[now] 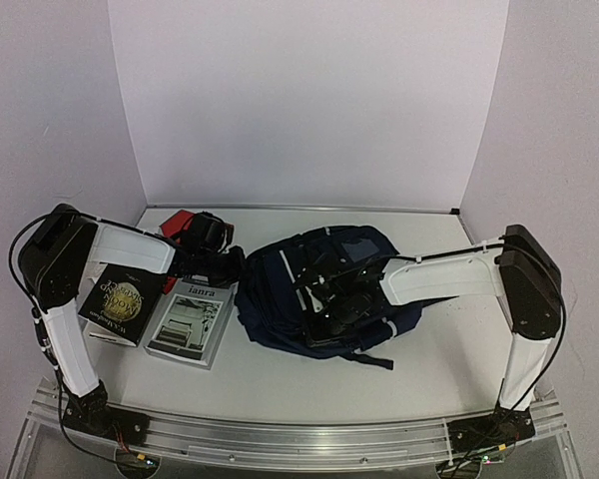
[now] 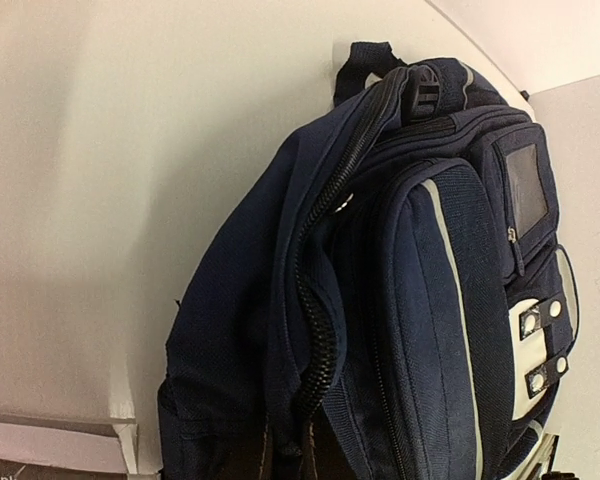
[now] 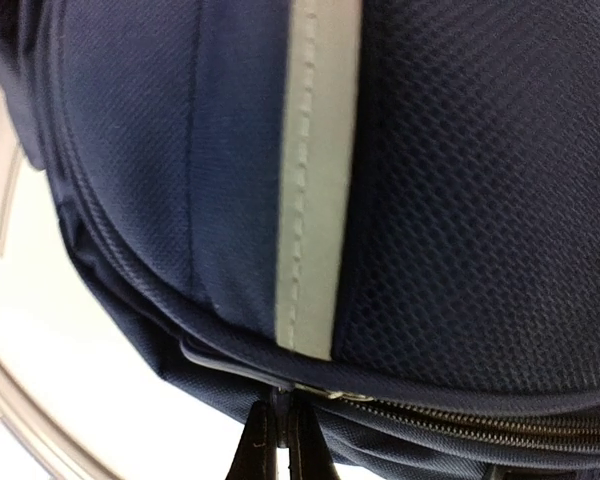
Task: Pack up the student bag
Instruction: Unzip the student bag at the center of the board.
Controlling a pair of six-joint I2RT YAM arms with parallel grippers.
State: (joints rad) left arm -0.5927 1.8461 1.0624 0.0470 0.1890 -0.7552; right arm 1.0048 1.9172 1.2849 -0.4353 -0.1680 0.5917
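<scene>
Though mostly hidden, left fingers [image 1: 228,267] and right fingers [image 3: 263,447] are closed at the student bag [image 1: 275,304].

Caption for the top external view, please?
Navy student bag lies on the table, left gripper at its edge, right gripper over its front; dark book and white book nearby.

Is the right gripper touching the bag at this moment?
Touching. In the right wrist view, the right gripper, shut, presses its tips against the bag at the zipper, and no gap shows between them.
</scene>
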